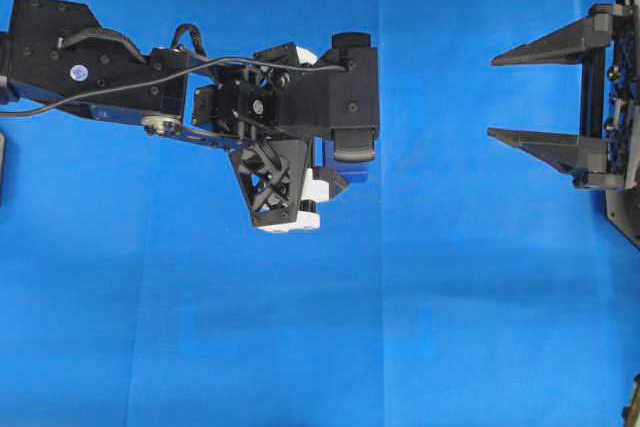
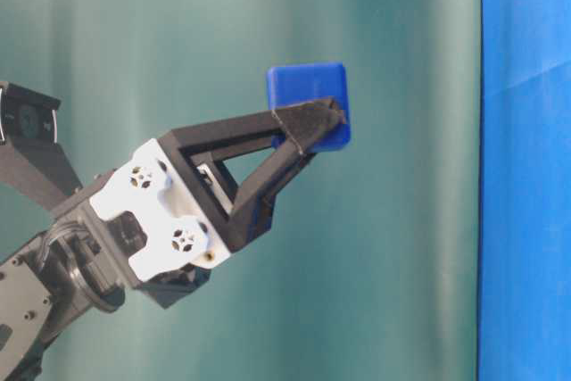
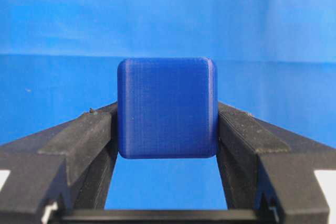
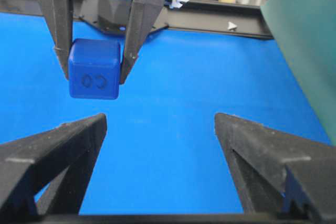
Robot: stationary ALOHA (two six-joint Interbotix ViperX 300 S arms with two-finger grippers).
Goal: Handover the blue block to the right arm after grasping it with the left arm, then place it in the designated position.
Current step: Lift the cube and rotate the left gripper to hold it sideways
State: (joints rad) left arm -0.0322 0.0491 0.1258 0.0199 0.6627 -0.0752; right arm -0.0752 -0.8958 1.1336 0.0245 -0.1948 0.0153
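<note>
The blue block [image 3: 167, 107] sits clamped between the two black fingers of my left gripper [image 3: 167, 129], which is shut on its sides. The table-level view shows the block [image 2: 303, 85] held up off the cloth at the tips of the white-bracketed left gripper [image 2: 314, 124]. From overhead only a sliver of the block [image 1: 320, 154] shows under the left arm [image 1: 110, 72]. My right gripper [image 1: 493, 97] stands open at the right edge, pointing left, well apart from the block. In the right wrist view the block [image 4: 94, 74] hangs ahead and to the left of the open right gripper [image 4: 160, 118].
Bright blue cloth [image 1: 420, 327] covers the table. A green backdrop [image 2: 268, 6] stands behind it. A black rail [image 4: 210, 22] runs along the far edge beyond the left arm. Black hardware [image 1: 625, 197] of the right arm lines the right edge.
</note>
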